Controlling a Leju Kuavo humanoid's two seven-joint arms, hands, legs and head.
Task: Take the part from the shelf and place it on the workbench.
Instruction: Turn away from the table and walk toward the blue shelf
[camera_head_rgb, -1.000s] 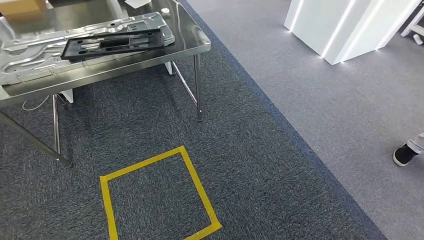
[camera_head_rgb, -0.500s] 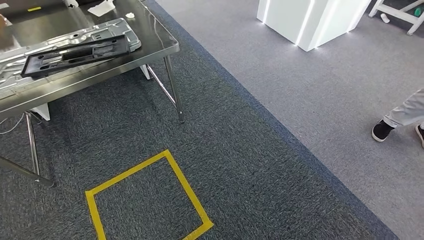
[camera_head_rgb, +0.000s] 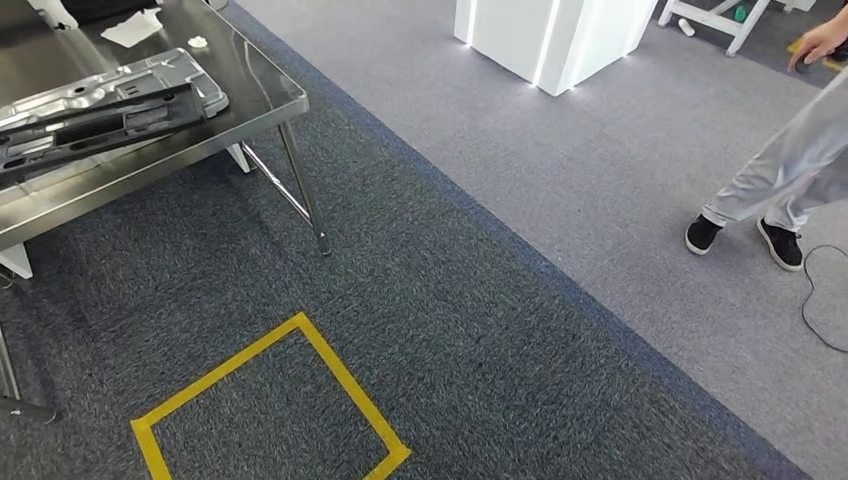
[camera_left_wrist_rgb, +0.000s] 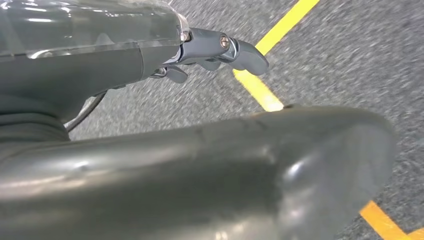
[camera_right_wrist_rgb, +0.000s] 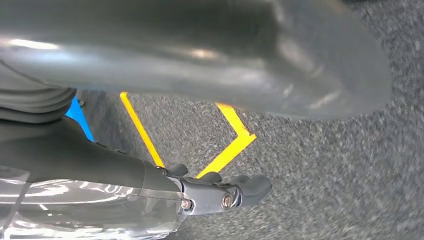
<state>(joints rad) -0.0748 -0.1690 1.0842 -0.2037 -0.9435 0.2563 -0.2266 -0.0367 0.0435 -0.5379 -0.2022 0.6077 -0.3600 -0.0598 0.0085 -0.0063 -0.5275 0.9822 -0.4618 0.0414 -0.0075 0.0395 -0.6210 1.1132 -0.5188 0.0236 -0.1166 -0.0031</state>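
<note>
Head view looks down on dark carpet with a yellow tape square (camera_head_rgb: 270, 405) on the floor and a steel workbench (camera_head_rgb: 262, 95) off to the robot's left. On that bench lie a black frame part (camera_head_rgb: 95, 125) and a silver stamped panel (camera_head_rgb: 150, 75) beneath it. No shelf is anywhere to be seen, so I cannot tell which part the task means or where it sits. A person (camera_head_rgb: 780, 170) in pale trousers and dark shoes stands well off to the right, near a white lit pillar (camera_head_rgb: 545, 40). Both arms hang low over the floor: the left hand (camera_left_wrist_rgb: 220, 50) holds nothing, fingers loosely apart, and the right hand (camera_right_wrist_rgb: 225, 192) is likewise free, fingers loose. To my eye the fetching is not yet done; finding the shelf, the pick and the placing all remain
</note>
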